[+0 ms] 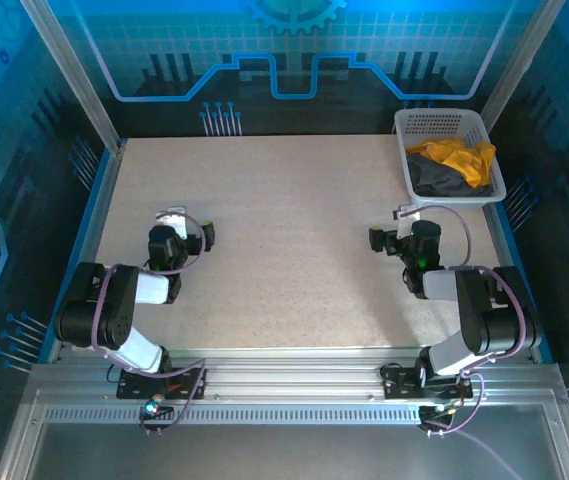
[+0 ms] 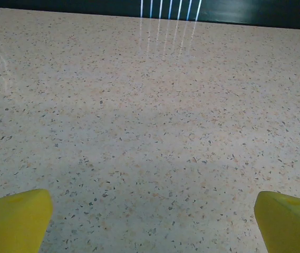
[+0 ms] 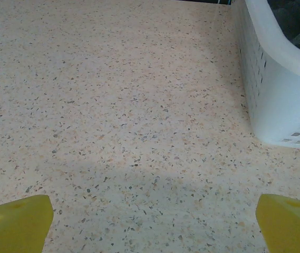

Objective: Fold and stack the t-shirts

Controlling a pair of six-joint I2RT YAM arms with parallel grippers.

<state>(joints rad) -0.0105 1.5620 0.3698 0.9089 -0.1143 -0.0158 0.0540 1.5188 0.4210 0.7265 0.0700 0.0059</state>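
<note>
Both t-shirts lie crumpled in the white lattice basket (image 1: 487,140) at the back right: the orange-yellow t-shirt (image 1: 459,156) on top, the dark charcoal t-shirt (image 1: 431,175) under it at the front. A bit of the charcoal t-shirt (image 3: 297,18) peeks over the basket (image 3: 276,84) rim in the right wrist view. My left gripper (image 1: 174,217) rests low over the bare table at the left, open, yellow fingertips (image 2: 12,219) wide apart. My right gripper (image 1: 405,213) is open too, just in front of the basket, its fingertips (image 3: 289,221) holding nothing.
The speckled table (image 1: 284,240) stretches between both arms. Blue-edged rails and enclosure walls border it left, right and back. The basket stands against the right rail.
</note>
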